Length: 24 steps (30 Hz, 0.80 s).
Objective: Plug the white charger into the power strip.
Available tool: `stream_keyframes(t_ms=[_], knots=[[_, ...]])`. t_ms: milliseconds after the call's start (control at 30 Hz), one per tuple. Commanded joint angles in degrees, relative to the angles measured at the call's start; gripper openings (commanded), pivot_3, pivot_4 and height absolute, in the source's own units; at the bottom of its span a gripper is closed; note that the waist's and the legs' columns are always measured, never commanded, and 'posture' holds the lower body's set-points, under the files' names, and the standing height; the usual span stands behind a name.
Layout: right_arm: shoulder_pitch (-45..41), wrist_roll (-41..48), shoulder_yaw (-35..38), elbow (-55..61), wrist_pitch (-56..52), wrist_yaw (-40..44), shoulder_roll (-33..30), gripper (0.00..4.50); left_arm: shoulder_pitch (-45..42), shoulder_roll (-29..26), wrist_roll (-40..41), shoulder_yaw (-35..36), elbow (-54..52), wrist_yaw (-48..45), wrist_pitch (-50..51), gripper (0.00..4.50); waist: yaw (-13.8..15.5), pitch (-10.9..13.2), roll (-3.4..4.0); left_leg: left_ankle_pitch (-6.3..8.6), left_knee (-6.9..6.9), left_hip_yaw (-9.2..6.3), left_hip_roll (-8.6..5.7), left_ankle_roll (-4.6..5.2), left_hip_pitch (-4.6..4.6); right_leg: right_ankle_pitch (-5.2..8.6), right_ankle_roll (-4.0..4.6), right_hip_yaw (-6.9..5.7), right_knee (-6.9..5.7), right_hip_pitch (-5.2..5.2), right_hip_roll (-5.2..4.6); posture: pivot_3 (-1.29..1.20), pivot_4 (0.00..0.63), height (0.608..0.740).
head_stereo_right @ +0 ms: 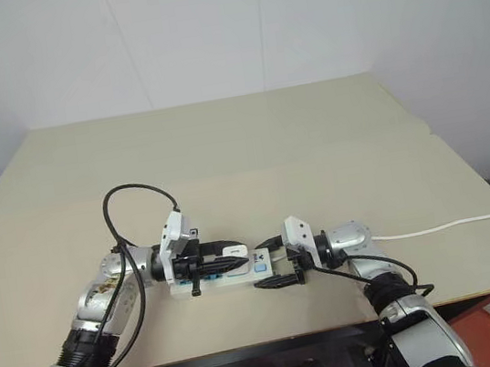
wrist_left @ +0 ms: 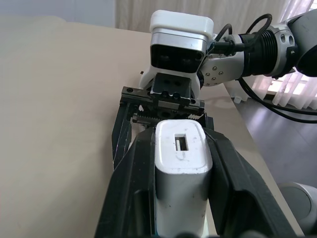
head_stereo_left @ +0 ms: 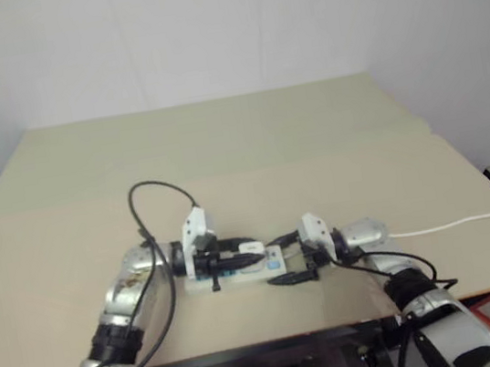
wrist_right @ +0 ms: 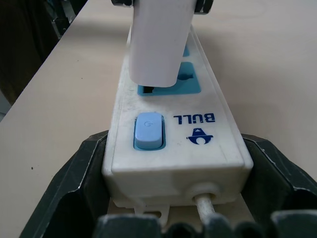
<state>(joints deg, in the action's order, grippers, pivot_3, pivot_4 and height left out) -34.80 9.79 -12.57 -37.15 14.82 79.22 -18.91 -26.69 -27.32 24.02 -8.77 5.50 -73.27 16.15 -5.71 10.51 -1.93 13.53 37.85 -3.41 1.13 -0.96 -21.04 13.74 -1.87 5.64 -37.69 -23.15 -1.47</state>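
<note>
Left gripper (wrist_left: 181, 198) clamped on the white charger (wrist_left: 181, 171), one black finger pressed flat against each side of the block; the charger's end face with its small rectangular port faces outward between the fingertips. From the right wrist view the charger (wrist_right: 158, 39) stands over the blue socket face nearest the switch end of the power strip (wrist_right: 176, 129), its lower edge at the socket; whether it is fully seated cannot be told. Right gripper (head_stereo_right: 279, 269) points in from the opposite side, its two black fingers spread wide and flanking the switch end of the strip, one finger (wrist_right: 74, 183) along each long side, close against the casing; actual contact cannot be told. That end carries a pale blue switch (wrist_right: 148, 131), a blue "BULL" mark and logo, and the thin white cord (head_stereo_left: 459, 224), which leaves the end of the strip and trails away across the table toward the robot's right edge. Seen from the head, the power strip (head_stereo_left: 271, 264) lies flat on the beige table (head_stereo_left: 220, 141) near the front edge, between the two grippers, which face each other along its length. A black cable (head_stereo_left: 143, 212) loops up from the left arm above the table.
</note>
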Motion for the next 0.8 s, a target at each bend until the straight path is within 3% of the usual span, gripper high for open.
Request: stream_keyframes(t_ms=[33,500,633,800], knots=[[1.74,-2.24,-1.66,-0.95,-1.2,-0.19,-0.38,3.43,2.17,-3.77,-1.93,-0.94,0.05,-3.3,-1.49,1.03,-0.16,0.0,0.0,0.0,-0.02,0.0,0.02,0.0,0.0,0.0,0.0,0.0,0.01,0.0,0.02,0.0,0.15,0.74],[0.95,-1.97,-2.12,-1.2,-1.59,0.53,-1.27,3.43,3.27,-11.78,-12.7,-9.52,1.86,-1.58,-4.39,1.03,-0.24,-0.46,0.05,0.01,-0.13,0.08,0.1,0.01,0.26,0.15,-0.19,0.05,0.05,0.17,0.08,0.0,0.15,0.74],[0.64,-1.88,-2.36,-1.4,-1.52,0.58,-1.44,3.43,2.95,-12.3,-14.95,-12.53,1.51,-0.2,-3.28,1.03,-0.17,-0.65,0.12,0.03,-0.39,0.13,0.1,-0.01,0.89,0.35,-0.24,0.08,0.27,0.9,0.08,0.0,0.15,0.74],[0.47,-1.69,-2.57,-1.28,-1.58,0.42,-1.59,3.43,1.36,-10.35,-14.92,-14.44,1.28,2.3,-0.41,1.03,0.16,-1.13,0.41,0.03,-0.57,0.14,0.08,-0.01,1.07,0.37,-0.26,0.1,0.52,1.02,0.06,0.0,0.15,0.74]])
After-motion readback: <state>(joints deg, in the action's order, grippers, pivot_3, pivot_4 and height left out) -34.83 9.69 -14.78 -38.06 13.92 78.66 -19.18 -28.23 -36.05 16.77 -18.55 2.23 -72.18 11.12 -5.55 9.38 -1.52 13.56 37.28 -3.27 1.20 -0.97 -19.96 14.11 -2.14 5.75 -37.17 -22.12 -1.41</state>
